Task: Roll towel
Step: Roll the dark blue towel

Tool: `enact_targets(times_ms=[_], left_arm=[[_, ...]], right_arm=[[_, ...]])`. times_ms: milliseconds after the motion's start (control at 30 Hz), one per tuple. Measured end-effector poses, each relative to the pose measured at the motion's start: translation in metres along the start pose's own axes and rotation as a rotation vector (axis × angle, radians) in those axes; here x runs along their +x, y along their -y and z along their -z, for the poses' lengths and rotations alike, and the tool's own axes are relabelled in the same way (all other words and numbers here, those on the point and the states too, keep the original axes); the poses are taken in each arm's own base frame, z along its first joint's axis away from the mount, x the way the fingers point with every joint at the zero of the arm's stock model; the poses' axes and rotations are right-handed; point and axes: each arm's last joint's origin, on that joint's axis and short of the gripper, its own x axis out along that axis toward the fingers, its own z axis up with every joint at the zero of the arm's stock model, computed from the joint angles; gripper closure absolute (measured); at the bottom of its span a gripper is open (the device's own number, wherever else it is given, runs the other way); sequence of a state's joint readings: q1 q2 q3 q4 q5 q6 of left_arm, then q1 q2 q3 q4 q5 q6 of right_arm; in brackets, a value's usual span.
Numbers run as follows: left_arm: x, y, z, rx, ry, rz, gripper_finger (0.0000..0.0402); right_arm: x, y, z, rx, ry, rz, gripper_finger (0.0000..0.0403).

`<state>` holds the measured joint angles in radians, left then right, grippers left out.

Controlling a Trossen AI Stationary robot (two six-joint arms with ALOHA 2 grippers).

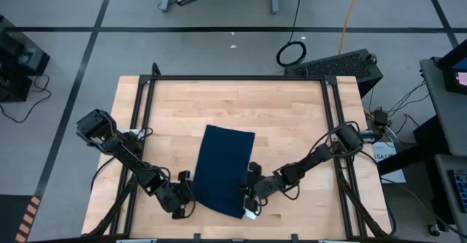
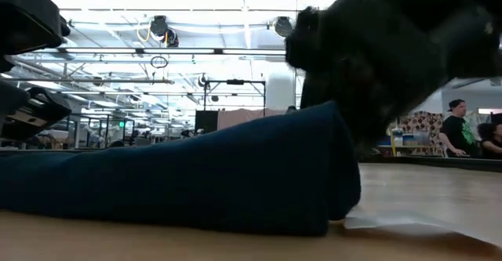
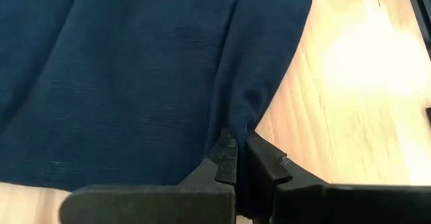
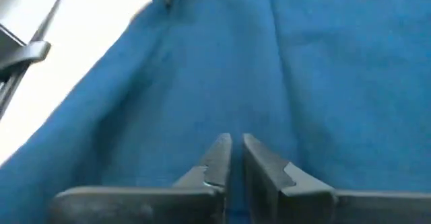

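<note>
The dark navy towel (image 1: 225,168) lies flat on the wooden table (image 1: 292,112), its long side running from far to near. A small white tag (image 1: 250,214) shows at its near right corner. My left gripper (image 3: 237,143) is at the towel's near left corner and is shut on the cloth. My right gripper (image 4: 237,143) is at the near right edge, its fingers nearly together on the cloth. In the low view the towel (image 2: 196,175) rises into a hump under the right hand. My left gripper pinches the towel's near left edge (image 3: 244,120) between its two fingers, coming slanting down from the table's near left. The cloth puckers toward the fingertips, and the remainder lies on the table. My right gripper is over the towel's near right part (image 4: 236,116) with its fingers just opening, slanting down from the right. A crease (image 4: 279,76) runs away from the fingertips. The cloth there is raised (image 2: 333,128) while the remainder stays on the table; one layer or several, I cannot tell.
Black frame rails (image 1: 142,119) run along the table's left and right sides. Bare wood (image 1: 241,101) lies beyond the towel's far edge. People (image 2: 459,132) stand in the room behind the table.
</note>
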<state>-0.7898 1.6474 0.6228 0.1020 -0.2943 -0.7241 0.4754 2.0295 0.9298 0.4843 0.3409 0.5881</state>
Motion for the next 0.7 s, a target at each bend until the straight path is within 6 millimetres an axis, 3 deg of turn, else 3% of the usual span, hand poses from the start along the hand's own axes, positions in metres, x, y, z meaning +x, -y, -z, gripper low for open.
enact_targets(times_ms=[133,333,500,700], left_arm=[[0.0,0.0,0.0,0.0,0.001,0.0,0.0392],[0.0,0.0,0.0,-0.004,0.009,-0.008,0.0392],[0.0,-0.001,-0.001,-0.03,0.013,-0.02,0.0392],[0.0,-0.001,-0.001,-0.067,0.016,-0.024,0.0392]], right_arm=[[-0.021,-0.022,-0.004,-0.07,0.058,0.018,0.034],[-0.047,-0.067,0.021,-0.227,0.17,-0.015,0.0276],[-0.045,-0.085,0.047,-0.285,0.27,-0.049,0.026],[-0.03,-0.093,0.058,-0.307,0.281,-0.016,0.0281]])
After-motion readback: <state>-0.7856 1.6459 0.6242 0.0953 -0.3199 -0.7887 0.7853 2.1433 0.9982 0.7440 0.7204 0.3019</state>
